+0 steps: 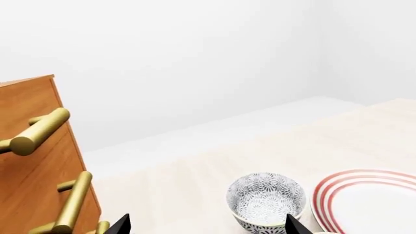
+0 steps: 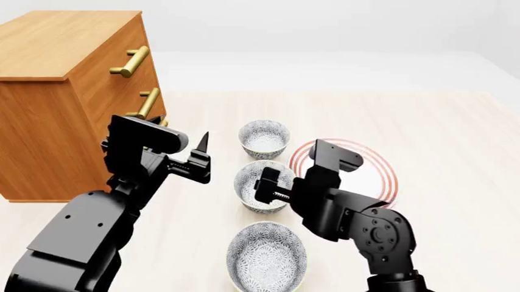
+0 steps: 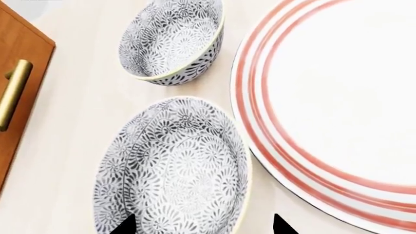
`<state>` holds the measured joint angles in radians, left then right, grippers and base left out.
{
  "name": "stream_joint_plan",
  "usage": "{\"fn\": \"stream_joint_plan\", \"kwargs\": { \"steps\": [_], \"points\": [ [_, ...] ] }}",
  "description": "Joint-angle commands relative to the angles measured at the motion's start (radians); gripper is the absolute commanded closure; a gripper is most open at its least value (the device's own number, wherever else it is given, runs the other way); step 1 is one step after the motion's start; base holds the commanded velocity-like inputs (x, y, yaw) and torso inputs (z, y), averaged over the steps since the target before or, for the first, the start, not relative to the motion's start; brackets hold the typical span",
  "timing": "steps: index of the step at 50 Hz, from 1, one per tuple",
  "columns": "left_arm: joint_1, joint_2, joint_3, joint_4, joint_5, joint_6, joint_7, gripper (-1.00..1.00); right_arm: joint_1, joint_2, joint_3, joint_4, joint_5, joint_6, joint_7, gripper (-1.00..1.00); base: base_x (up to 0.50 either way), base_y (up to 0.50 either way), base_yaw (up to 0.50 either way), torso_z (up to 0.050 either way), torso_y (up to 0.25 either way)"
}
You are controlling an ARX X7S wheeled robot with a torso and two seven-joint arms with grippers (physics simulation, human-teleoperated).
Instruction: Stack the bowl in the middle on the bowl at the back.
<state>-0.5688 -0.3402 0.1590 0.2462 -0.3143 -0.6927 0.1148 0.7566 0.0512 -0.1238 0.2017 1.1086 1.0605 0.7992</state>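
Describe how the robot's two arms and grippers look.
Both arms are matte black with blocky, rounded housings. The left gripper ends in thin, pointed black fingers. The right gripper has a boxy black mount and a threaded-looking crossbar. No cables or markings show.

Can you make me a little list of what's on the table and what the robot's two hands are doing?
bowls: three alike, in a row from front to back
bowl at the back: standing alone, nothing in it
bowl in the middle: on the table, not lifted
front bowl: nearest the robot
plate: white with red rings, beside the middle and back bowls
drawer cabinet: wooden with brass handles, on the robot's left
right gripper: open, fingers either side of the middle bowl's rim
left gripper: open, holding nothing
stacking: not done yet
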Motion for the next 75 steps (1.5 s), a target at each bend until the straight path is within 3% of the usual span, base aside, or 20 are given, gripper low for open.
{"fn": "stream_joint_plan", "kwargs": {
  "steps": [1, 37, 75],
  "points": [
    [-0.003, -0.003, 0.002, -0.008, 0.000, 0.005, -0.002, -1.00, 0.002, -0.002, -0.022, 0.037, 0.002, -0.039, -0.015, -1.00, 0.00, 0.00, 0.00, 0.000, 0.000],
    [-0.004, -0.014, 0.008, -0.028, -0.004, 0.020, -0.007, -1.00, 0.015, 0.007, -0.093, 0.133, 0.002, -0.143, -0.045, -1.00, 0.00, 0.00, 0.00, 0.000, 0.000],
    [-0.016, -0.016, 0.018, -0.074, -0.003, 0.044, -0.012, -1.00, 0.100, 0.000, -0.193, 0.384, -0.036, -0.259, -0.175, -1.00, 0.00, 0.00, 0.00, 0.000, 0.000]
  ]
}}
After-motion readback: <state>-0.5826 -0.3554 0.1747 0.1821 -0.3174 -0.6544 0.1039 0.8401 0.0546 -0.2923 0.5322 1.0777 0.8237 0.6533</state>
